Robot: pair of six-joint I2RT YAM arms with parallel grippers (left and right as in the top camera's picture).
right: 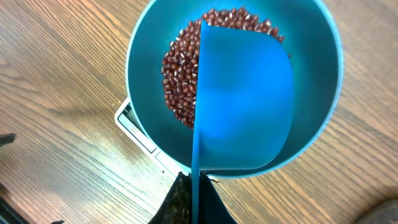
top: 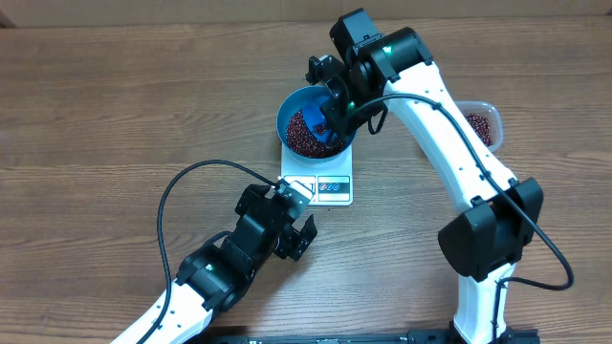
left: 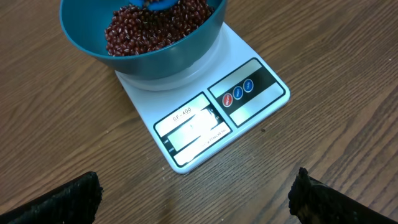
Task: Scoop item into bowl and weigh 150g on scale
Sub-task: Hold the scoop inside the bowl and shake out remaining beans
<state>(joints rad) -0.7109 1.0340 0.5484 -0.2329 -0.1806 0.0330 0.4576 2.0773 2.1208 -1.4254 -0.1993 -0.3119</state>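
The teal bowl (top: 284,115) stands on the white scale (top: 330,186) and holds a heap of red-brown beans (top: 304,134). My right gripper (top: 335,110) hangs over the bowl's right side, shut on the thin handle of a blue scoop (right: 245,106). The scoop's cup lies inside the bowl (right: 146,56), partly covering the beans (right: 180,74), and some beans show in it. My left gripper (left: 196,196) stands open just in front of the scale (left: 199,130), with bare table between its fingertips (left: 74,196). The display is too washed out to read.
A clear plastic tub (top: 483,122) with more beans sits to the right of the bowl, partly behind the right arm. The left arm's cable loops over the table at the left of the scale.
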